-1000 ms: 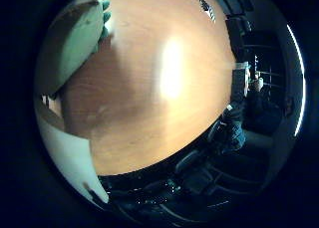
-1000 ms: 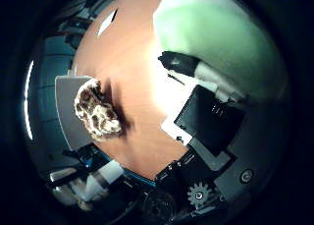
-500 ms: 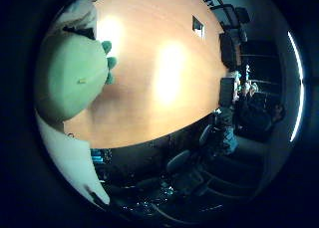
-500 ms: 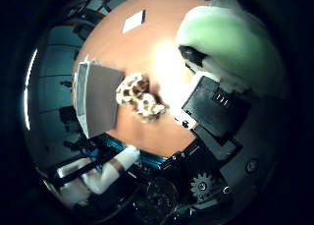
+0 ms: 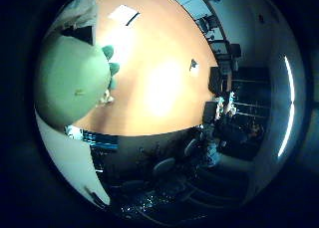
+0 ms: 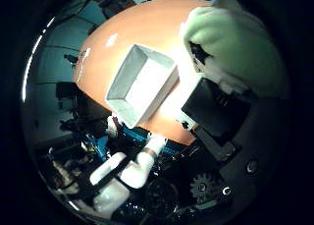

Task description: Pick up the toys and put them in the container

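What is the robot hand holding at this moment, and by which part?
A pale green soft toy, close against the palm. The robot hand appears to hold its rounded body; the exact contact points are hidden.

Hand: black boxy housing blocks with squared edges, one bearing a small white mark at its corner. Dark plate below carries a grey toothed gear and round silver screw heads. White rounded tubular link segments run beside it. Little-finger side shows a broad smooth white shell panel with a dark edge.
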Action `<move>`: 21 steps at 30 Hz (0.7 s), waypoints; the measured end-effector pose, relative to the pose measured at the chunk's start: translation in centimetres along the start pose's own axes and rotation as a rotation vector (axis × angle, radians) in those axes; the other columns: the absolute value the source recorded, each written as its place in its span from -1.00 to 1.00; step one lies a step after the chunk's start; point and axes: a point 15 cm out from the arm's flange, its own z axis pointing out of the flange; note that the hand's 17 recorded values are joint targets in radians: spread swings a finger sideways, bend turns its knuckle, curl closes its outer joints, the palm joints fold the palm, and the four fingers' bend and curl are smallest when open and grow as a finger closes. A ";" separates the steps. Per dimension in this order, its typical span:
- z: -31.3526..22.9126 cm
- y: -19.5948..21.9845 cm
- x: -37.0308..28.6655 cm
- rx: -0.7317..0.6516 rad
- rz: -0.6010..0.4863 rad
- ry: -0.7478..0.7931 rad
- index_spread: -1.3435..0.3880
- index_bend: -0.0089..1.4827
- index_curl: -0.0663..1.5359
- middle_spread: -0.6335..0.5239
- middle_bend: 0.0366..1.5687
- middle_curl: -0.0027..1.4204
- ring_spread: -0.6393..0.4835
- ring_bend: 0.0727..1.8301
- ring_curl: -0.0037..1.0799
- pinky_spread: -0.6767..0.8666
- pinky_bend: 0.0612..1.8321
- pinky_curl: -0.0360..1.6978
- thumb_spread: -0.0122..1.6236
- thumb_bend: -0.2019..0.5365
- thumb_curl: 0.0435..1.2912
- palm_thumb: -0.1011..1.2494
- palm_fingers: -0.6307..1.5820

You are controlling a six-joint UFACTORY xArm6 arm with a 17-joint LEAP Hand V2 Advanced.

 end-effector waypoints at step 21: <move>-3.5 -4.4 -16.7 0.113 -0.156 -0.071 0.25 0.36 0.11 -0.13 0.67 -0.03 -0.23 0.46 0.26 -0.42 0.19 0.16 0.14 -0.54 0.11 0.41 0.59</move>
